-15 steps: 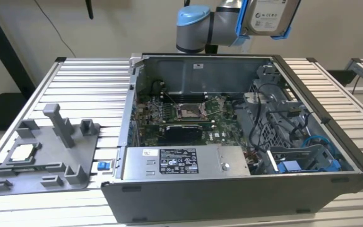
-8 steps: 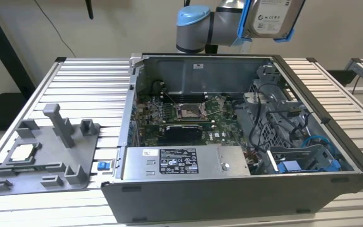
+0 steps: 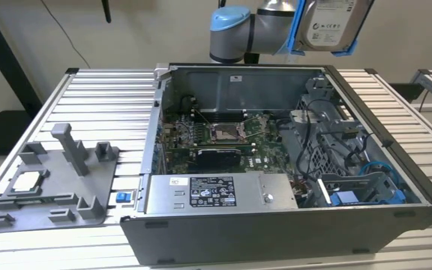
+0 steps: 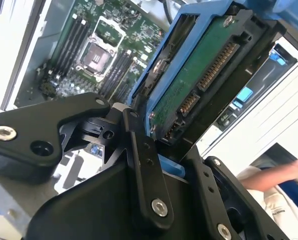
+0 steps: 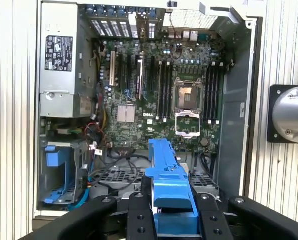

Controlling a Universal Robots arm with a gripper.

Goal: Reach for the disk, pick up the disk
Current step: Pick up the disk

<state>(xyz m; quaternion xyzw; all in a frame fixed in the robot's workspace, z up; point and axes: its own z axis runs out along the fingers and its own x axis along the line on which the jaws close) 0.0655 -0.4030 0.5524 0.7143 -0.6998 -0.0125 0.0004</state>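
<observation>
Exterior view: the disk (image 3: 328, 22), a flat silver-grey hard drive with a white printed label in a bright blue plastic bracket, hangs at the top of the frame, well above the open dark-grey computer case (image 3: 276, 163) on the slatted metal table (image 3: 96, 90). In the second wrist view the black-fingered gripper (image 4: 161, 150) has its jaws closed against the blue bracket, and the disk's green circuit-board underside (image 4: 199, 80) tilts up toward the upper right.

By my judgement the disk is rigid and dense for its size, and fragile inside (a knock would matter more than a squeeze). The smooth plastic bracket looks a little slippery and may flex, so a hold across its long side rails, as the first wrist view suggests at lower centre (image 5: 171, 192), seems safest; the bare connector edge should stay untouched.

Below, the case's upright metal walls, the silver power supply box (image 3: 216, 194) and loose cables crowd the interior, while open air surrounds the disk.
</observation>
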